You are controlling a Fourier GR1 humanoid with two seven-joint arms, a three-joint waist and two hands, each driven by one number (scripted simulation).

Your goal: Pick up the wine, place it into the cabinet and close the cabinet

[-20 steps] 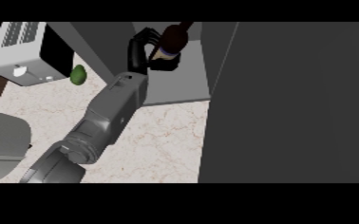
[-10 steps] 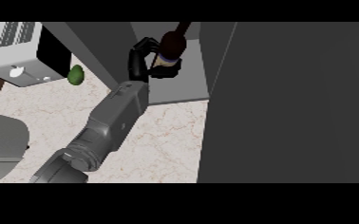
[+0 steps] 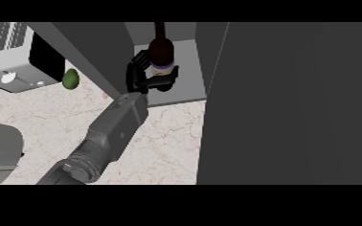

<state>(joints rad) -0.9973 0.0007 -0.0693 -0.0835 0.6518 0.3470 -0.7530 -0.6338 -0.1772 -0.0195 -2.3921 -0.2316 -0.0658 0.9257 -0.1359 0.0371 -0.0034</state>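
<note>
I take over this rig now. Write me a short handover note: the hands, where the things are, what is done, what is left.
Left hand: curled round the wine bottle, which stands upright inside the open cabinet.
Right hand: not in view.
Cabinet door: open, filling the right side of the view.
Done: bottle picked up and brought into the cabinet.
Left: let go of the bottle, pull the hand out, close the door.
Whether the bottle already rests on the shelf cannot be told.
</note>
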